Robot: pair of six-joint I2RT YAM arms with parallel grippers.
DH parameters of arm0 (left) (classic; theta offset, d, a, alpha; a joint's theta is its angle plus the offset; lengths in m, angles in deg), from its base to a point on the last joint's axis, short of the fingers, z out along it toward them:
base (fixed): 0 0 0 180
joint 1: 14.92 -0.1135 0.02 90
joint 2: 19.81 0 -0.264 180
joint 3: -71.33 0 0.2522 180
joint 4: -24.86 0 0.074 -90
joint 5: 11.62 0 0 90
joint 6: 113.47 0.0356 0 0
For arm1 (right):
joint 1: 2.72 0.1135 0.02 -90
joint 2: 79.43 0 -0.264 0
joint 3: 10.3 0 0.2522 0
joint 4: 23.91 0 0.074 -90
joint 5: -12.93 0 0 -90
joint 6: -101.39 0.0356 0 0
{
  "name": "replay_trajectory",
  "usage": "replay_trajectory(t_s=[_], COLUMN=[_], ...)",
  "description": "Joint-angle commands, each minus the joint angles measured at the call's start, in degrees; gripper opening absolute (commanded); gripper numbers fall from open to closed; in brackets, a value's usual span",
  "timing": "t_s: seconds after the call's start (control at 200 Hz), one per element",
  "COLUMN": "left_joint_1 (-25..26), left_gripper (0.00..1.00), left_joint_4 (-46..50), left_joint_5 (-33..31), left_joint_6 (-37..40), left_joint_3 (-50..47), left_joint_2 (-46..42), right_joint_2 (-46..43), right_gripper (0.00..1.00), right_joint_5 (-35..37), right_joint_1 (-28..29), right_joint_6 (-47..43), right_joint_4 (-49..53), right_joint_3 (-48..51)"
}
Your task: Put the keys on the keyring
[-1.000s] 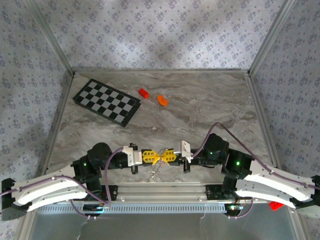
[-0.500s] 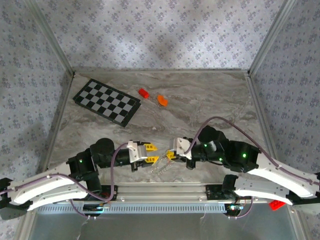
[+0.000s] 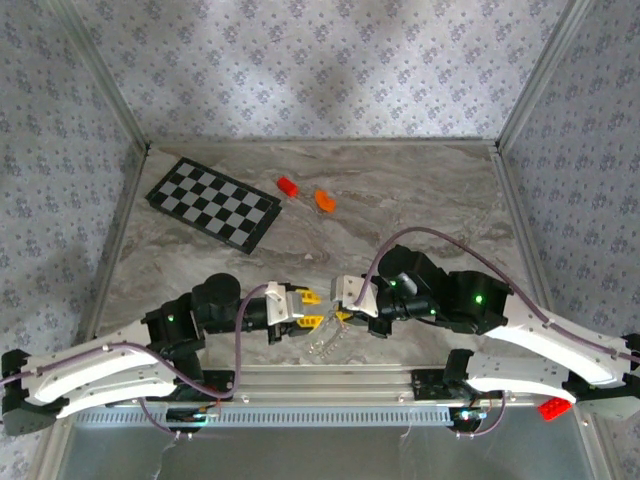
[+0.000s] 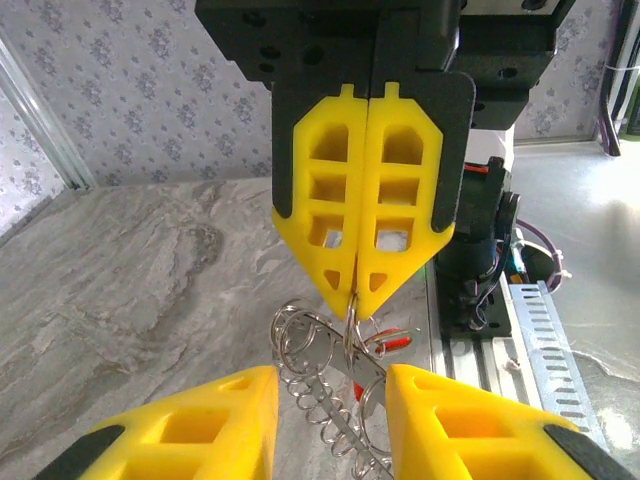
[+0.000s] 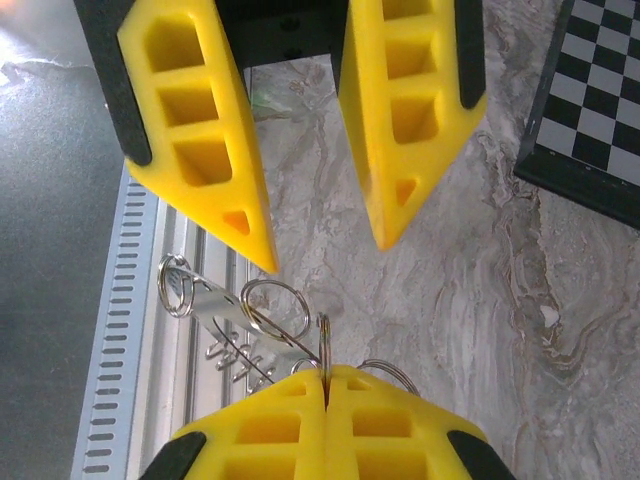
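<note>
**Steel keyring lifted, red key not clearly threaded**

The right gripper is closed, its tips pinching one thin wire loop of the keyring, so the bunch hangs well above the table near the rail. The left gripper faces it with jaws parted on either side of the bunch, gripping nothing. The pick-up looks done. The threading looks unfinished, though the tangle of loops hides whether the key is on. In the right wrist view the bunch's long axis runs diagonally from the pinch toward the rail. The key lies crosswise behind the loops, its head toward the rail and its shaft hidden.
</note>
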Motion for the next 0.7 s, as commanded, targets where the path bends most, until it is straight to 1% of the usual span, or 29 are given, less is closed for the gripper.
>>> replay_trajectory(t_s=[0.0,0.25,0.435,0.695], left_joint_1=[-0.07,-0.04,-0.02,-0.09], left_gripper=[0.33,0.32,0.29,0.25], left_joint_4=[-3.61,-5.45,-5.5,-4.87], left_joint_5=[2.33,2.87,0.18,-1.29], left_joint_6=[-1.01,-1.32,-0.51,-0.07], left_joint_3=[1.68,1.74,0.45,-0.61], left_joint_2=[0.83,2.73,2.35,1.01], right_joint_2=[0.34,1.65,1.89,3.37], right_gripper=[0.0,0.0,0.0,0.0], right_joint_5=[-1.42,-1.3,-2.66,-3.35], right_joint_1=[0.07,0.06,0.09,0.02], right_joint_6=[-0.99,-1.88,-2.44,-3.16], right_joint_4=[0.27,0.1,-0.95,-0.88], right_joint_3=[-2.35,-3.72,-3.72,-4.43])
